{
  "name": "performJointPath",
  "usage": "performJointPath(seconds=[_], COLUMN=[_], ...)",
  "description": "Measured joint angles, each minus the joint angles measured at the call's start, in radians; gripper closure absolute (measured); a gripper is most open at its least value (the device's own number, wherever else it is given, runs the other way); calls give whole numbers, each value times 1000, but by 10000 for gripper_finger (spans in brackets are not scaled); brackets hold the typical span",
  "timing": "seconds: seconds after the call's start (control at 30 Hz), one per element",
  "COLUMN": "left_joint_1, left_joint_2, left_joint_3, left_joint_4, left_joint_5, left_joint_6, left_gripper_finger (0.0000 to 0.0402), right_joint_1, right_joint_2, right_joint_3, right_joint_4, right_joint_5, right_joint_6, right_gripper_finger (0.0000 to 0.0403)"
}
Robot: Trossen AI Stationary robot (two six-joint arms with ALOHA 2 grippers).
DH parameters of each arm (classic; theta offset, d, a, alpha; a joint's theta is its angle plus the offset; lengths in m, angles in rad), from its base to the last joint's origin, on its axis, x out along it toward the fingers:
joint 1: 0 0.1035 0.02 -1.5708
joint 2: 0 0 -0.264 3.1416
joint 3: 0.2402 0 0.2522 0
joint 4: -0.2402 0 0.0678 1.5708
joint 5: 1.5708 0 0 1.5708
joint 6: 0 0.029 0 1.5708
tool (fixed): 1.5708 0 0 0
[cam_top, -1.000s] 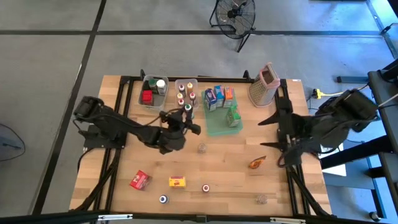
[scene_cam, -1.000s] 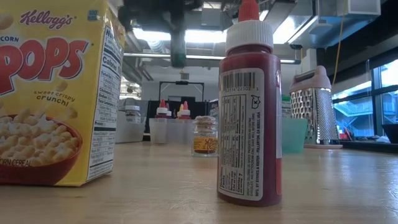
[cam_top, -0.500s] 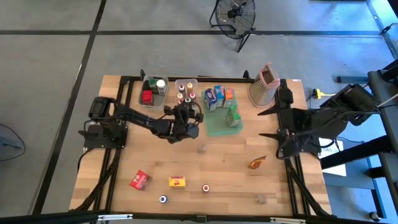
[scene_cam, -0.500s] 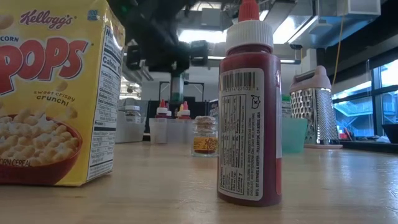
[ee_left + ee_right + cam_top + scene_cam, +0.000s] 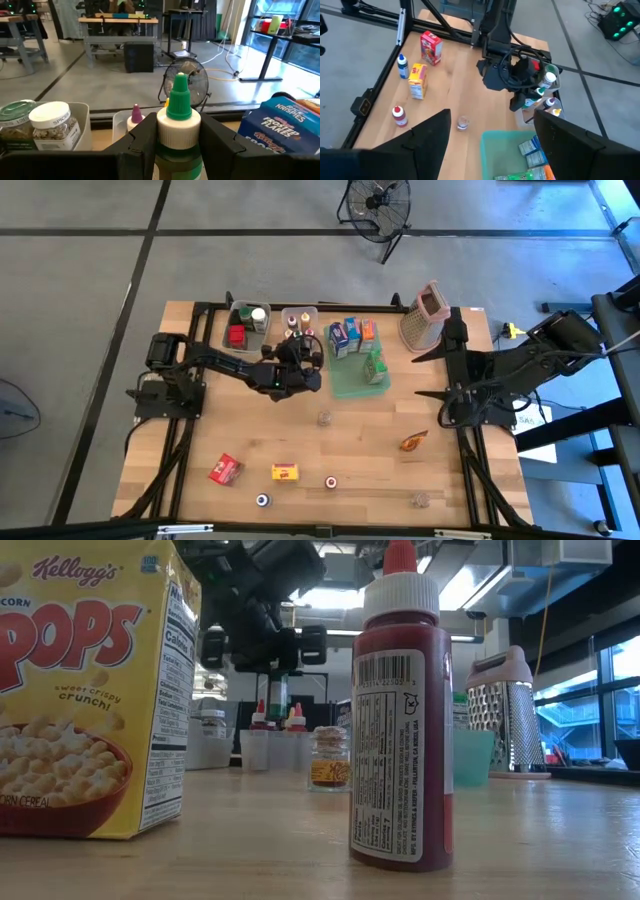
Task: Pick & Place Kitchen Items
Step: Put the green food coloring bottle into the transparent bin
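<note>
Two arms out, left claw gripping green-cap bottle above clear bin, right claw wide, raised nr grater.

Two arms, two clear bins, one grater, one green tray

Past the right gripper, whose dark fingers stand wide apart, the wooden table carries a red carton, a blue-capped bottle, a yellow carton and a red-capped bottle along one edge. A small clear jar stands beside the green tray. The left arm reaches over a clear bin of bottles.
</note>
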Motion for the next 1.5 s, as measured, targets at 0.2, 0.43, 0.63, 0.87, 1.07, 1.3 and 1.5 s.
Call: performJointPath(seconds=[0.2, 0.43, 0.63, 0.87, 1.07, 1.3, 1.5], left_joint_1=[4, 23, 50, 80, 111, 100, 100], left_joint_2=[40, 70, 86, 85, 137, 226, 247], left_joint_3=[1, 0, 0, 0, -1, -1, -1], left_joint_4=[33, 73, 203, 317, 386, 577, 592], left_joint_5=[0, -1, 47, 100, 160, 206, 262], left_joint_6=[-8, 20, 145, 278, 277, 390, 397], left_gripper_finger=[288, 288, 288, 288, 288, 288, 288], right_joint_1=[-13, -36, -84, -121, -122, -123, -123], right_joint_2=[-1, -1, -1, 0, 0, 0, 0], right_joint_3=[0, 0, 0, 0, 0, 0, 0], right_joint_4=[0, 0, 0, 0, 0, 0, 0], right_joint_5=[0, 0, -23, -77, -78, -78, -78], right_joint_6=[-5, -10, -8, -6, -6, -6, -10], right_gripper_finger=[116, 116, 116, 116, 118, 119, 119])
